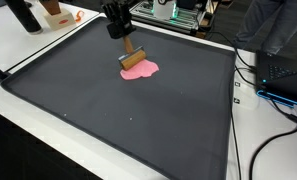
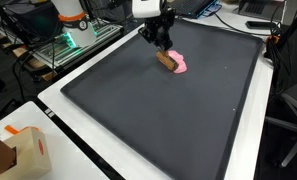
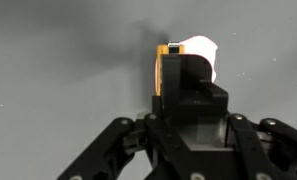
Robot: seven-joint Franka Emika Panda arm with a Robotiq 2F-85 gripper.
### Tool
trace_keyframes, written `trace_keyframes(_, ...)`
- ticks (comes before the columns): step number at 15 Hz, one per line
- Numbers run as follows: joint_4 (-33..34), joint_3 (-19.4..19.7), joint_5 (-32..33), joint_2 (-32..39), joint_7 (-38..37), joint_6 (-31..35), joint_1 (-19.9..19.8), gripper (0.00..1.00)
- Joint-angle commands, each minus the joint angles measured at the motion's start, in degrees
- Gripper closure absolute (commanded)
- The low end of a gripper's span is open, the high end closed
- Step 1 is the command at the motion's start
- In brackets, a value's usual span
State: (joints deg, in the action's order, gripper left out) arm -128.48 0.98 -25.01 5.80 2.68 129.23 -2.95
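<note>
A brown wooden roller (image 1: 135, 59) (image 2: 166, 59) stands tilted over a small piece of pink dough (image 1: 144, 71) (image 2: 180, 66) at the far part of a black mat (image 1: 138, 125) (image 2: 168, 125). My gripper (image 1: 126, 47) (image 2: 163, 47) comes down from above, shut on the roller's handle. In the wrist view my gripper (image 3: 184, 88) fills the lower half. The roller (image 3: 169, 68) shows an orange edge just beyond the fingers, and the dough (image 3: 204, 50) looks pale pink behind it. The roller's lower end is at the dough; contact cannot be made out.
The mat lies on a white table. Black cables (image 1: 280, 92) run along one side. An electronics rack with green lights (image 2: 70, 40) stands past the far edge. A cardboard box (image 2: 16, 152) sits at a table corner, and an orange object (image 1: 58, 15) lies off the mat.
</note>
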Motion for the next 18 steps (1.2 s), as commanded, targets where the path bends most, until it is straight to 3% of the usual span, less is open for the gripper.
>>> trace_keyframes(1, 0.53, -0.81, -2.27, 2.07, 0.89, 1.22, 0.48, 0.77)
trace_keyframes(18, 4.33, -3.90, -3.81, 3.97, 3.30, -0.35, 1.43, 0.77)
